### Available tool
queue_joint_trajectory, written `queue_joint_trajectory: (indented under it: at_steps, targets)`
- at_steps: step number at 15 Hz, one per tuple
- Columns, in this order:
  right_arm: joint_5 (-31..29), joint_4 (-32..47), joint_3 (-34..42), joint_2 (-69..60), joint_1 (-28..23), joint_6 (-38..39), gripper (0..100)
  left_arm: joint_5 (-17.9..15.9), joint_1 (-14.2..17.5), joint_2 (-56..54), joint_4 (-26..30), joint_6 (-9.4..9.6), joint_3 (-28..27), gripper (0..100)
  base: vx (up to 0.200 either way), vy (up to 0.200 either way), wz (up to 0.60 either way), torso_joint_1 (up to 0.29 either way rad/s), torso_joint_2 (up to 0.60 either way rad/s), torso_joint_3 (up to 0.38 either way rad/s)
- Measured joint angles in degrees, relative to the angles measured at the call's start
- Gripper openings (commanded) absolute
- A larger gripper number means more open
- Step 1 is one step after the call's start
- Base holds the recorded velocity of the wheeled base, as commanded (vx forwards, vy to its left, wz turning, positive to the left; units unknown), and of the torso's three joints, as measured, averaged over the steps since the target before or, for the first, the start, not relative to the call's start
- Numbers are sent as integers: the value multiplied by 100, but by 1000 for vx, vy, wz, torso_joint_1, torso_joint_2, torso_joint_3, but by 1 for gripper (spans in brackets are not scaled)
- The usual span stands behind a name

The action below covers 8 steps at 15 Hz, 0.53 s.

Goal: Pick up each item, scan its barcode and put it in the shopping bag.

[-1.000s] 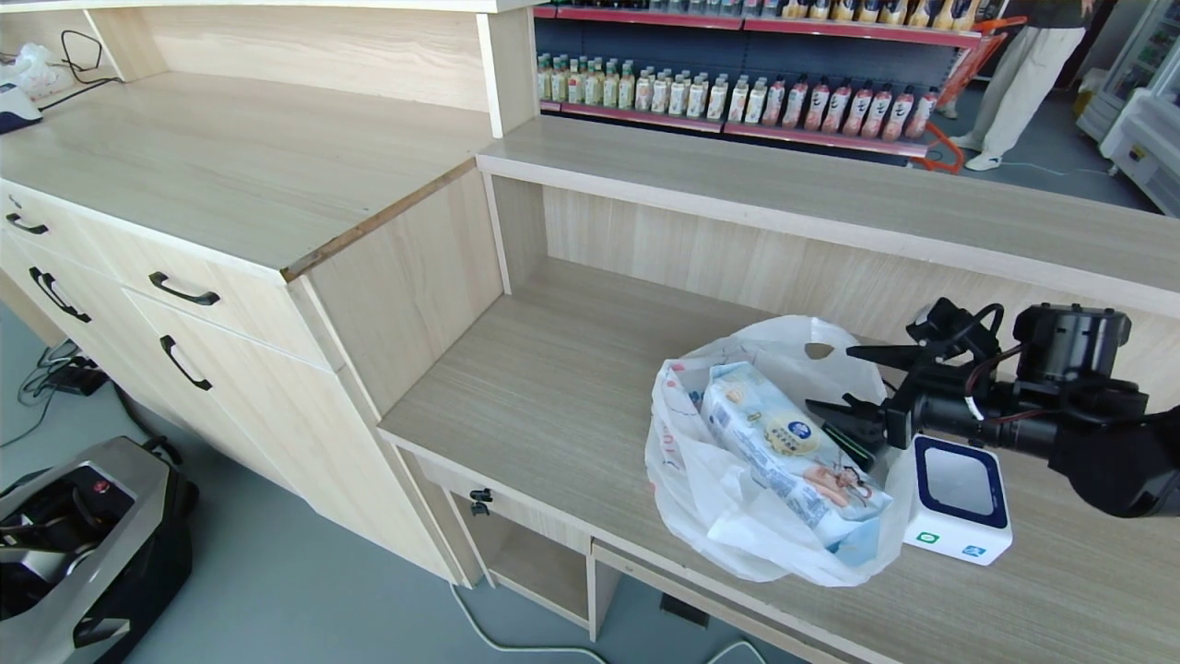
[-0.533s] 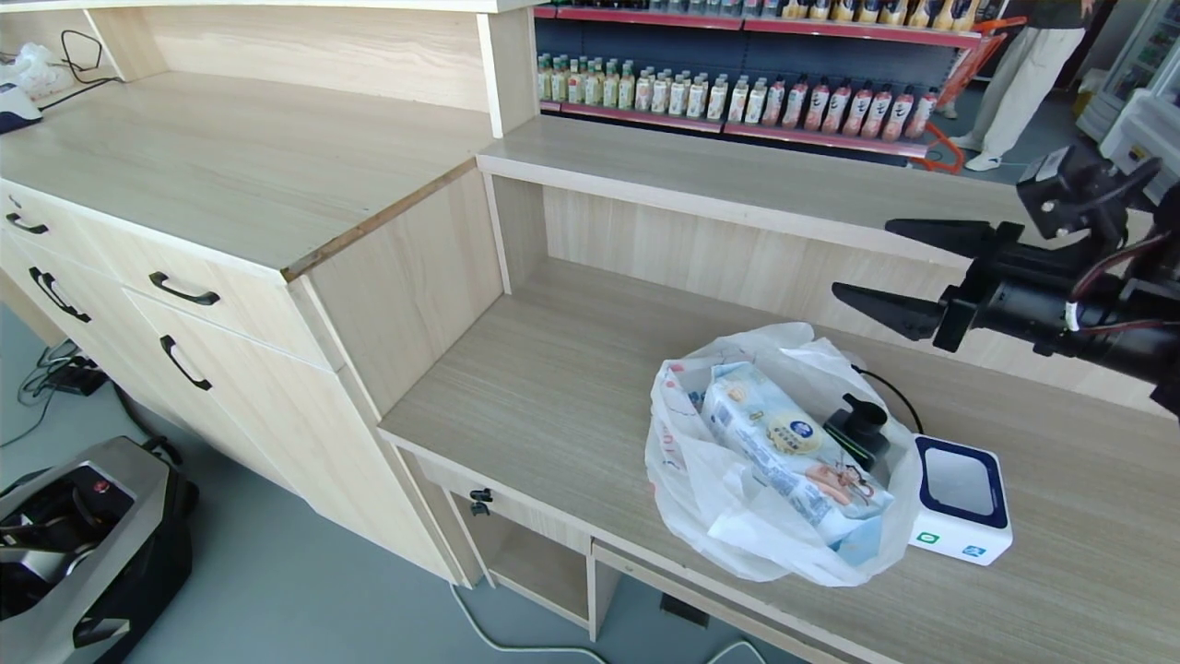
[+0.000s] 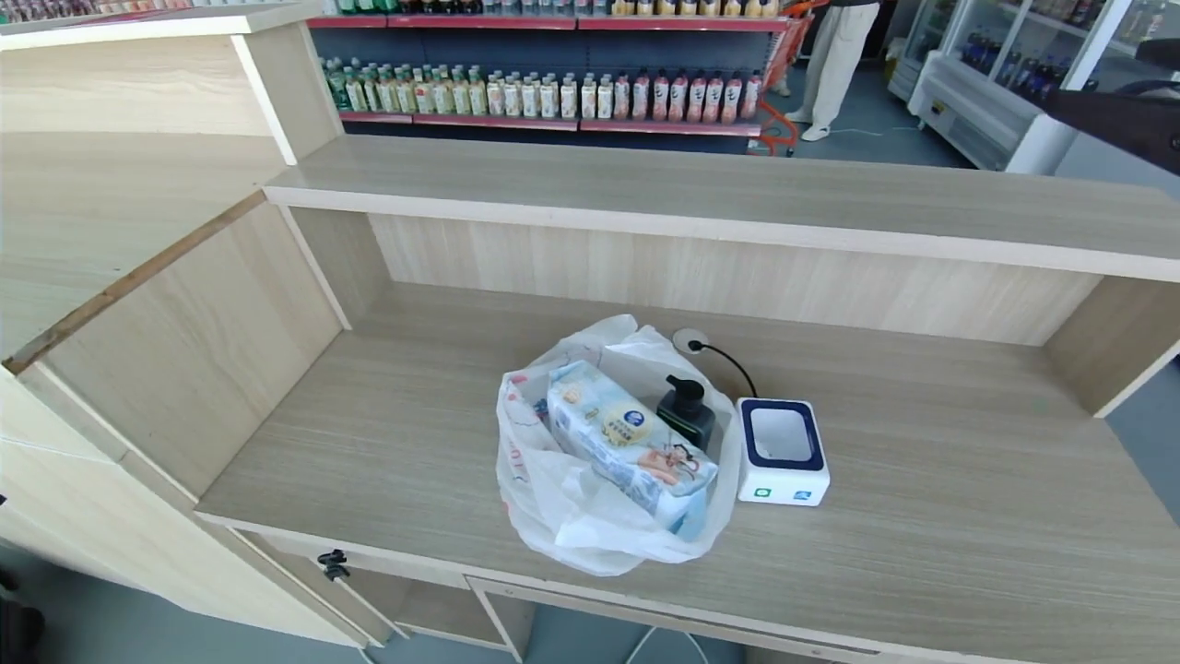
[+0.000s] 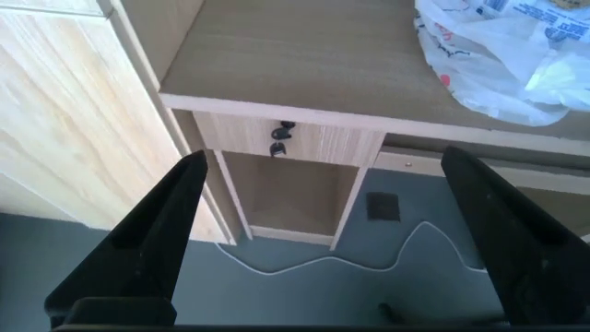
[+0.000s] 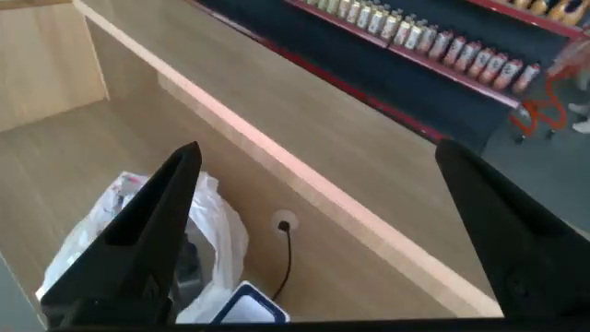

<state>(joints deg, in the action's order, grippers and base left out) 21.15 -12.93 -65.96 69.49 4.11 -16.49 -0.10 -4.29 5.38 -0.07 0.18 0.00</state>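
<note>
Pump bottle [image 3: 687, 420] half-hidden inside shopping bag [image 3: 553, 527]

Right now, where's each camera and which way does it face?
Head view: on the head, facing forward and down at the counter, shopping bag and scanner; the right arm shows dark at upper right.
Left wrist view: low before the counter, facing its front edge and drawer lock; open left claw frames it.
Right wrist view: high above, facing down at the raised ledge; open right claw frames it.
Shared: all show the shopping bag; head and right wrist the scanner.
</note>
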Motion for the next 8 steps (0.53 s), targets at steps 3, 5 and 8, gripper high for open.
queue_joint_trajectory:
  at_steps: [3, 5, 8]
  targets:
    - [-1859, 1009, 552, -800, 55, 423, 100, 0, -2, 0, 0, 0, 0, 100, 0, 0, -400, 2, 0, 0]
    - [-2256, 1150, 1635, -1467, 44, 735, 100, 0, -2, 2, -2, 0, 0, 100, 0, 0, 0, 0, 0, 0]
    - [-2382, 990, 4105, -2981, -76, 1062, 100, 2, -2, 2, 0, 0, 0, 100, 0, 0, 0, 0, 0, 0]
